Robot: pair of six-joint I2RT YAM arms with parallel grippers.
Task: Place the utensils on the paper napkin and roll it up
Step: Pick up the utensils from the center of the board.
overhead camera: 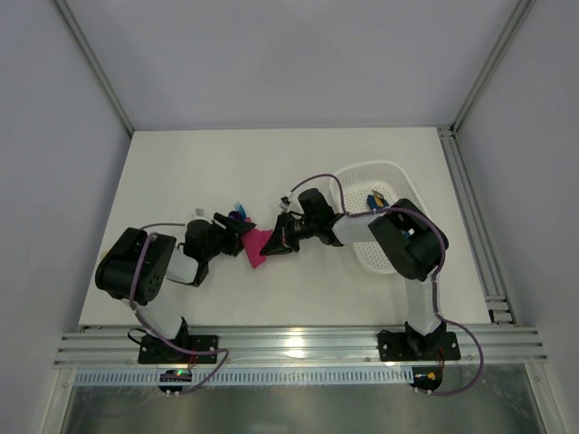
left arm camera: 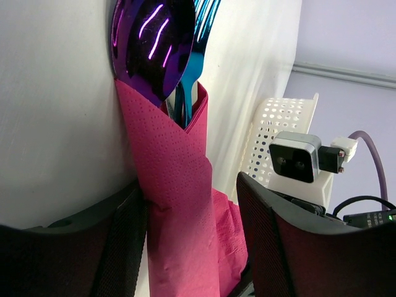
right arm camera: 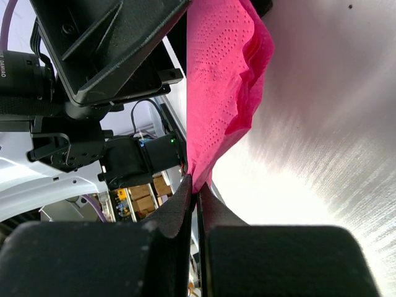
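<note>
The paper napkin (left arm camera: 176, 185) is wrapped into a magenta roll around the utensils. A glossy purple spoon head (left arm camera: 151, 43) and a blue fork (left arm camera: 201, 31) stick out of its far end. My left gripper (left arm camera: 189, 185) is open and straddles the roll: the left finger (left arm camera: 124, 247) touches it, while the right finger (left arm camera: 272, 247) stands apart from it. My right gripper (right arm camera: 197, 185) is shut on a loose corner of the napkin (right arm camera: 223, 80). From above, the napkin (overhead camera: 261, 246) lies between the left gripper (overhead camera: 242, 231) and the right gripper (overhead camera: 271, 242), and the utensil tips (overhead camera: 237, 215) show beside the left one.
A white perforated basket (overhead camera: 384, 170) stands at the right behind the right arm, with small blue and yellow items (overhead camera: 375, 199) inside. Its wall (left arm camera: 278, 124) shows in the left wrist view, next to the right wrist camera (left arm camera: 297, 158).
</note>
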